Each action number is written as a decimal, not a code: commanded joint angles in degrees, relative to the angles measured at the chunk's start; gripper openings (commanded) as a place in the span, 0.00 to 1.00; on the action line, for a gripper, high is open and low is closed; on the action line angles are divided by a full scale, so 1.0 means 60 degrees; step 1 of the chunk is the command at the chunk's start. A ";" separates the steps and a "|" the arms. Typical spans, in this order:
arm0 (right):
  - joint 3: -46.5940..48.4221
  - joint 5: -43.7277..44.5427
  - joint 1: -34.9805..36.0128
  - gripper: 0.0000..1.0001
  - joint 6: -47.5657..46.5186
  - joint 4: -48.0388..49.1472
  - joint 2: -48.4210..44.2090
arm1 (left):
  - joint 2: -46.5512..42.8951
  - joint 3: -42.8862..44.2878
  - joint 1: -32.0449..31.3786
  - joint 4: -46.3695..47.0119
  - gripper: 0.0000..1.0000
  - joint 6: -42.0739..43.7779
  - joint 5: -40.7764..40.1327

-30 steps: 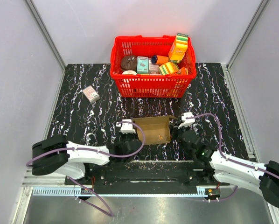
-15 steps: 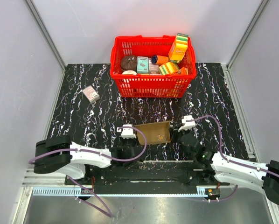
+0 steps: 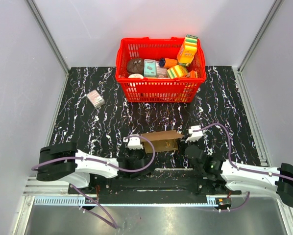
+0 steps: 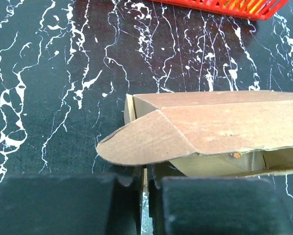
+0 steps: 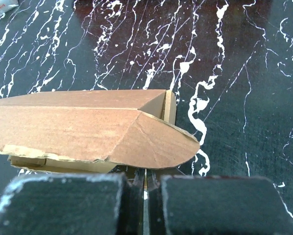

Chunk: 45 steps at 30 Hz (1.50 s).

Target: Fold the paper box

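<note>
There are two arms, one left (image 3: 87, 164) and one right (image 3: 249, 175), and two grippers, the left gripper (image 4: 145, 188) and the right gripper (image 5: 145, 188). Two purple cables show, one (image 3: 150, 147) on the left arm and one (image 3: 226, 131) on the right.

One table (image 3: 83, 129) holds one paper box (image 3: 160, 139), one small pinkish box (image 3: 95, 99) and one red basket (image 3: 156, 91).

In the basket, one brown lump (image 3: 134, 65), one teal carton (image 3: 150, 67), one orange-capped item (image 3: 168, 62), one tall yellow-green carton (image 3: 187, 50) and one striped packet (image 3: 177, 72) can be counted. More things lie under them, too overlapped to count.
</note>
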 commanded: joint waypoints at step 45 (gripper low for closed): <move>0.0503 0.1848 0.0618 0.00 0.1041 -0.0905 0.0344 | -0.3515 0.0840 -0.5177 -0.5162 0.61 -0.2605 -0.0007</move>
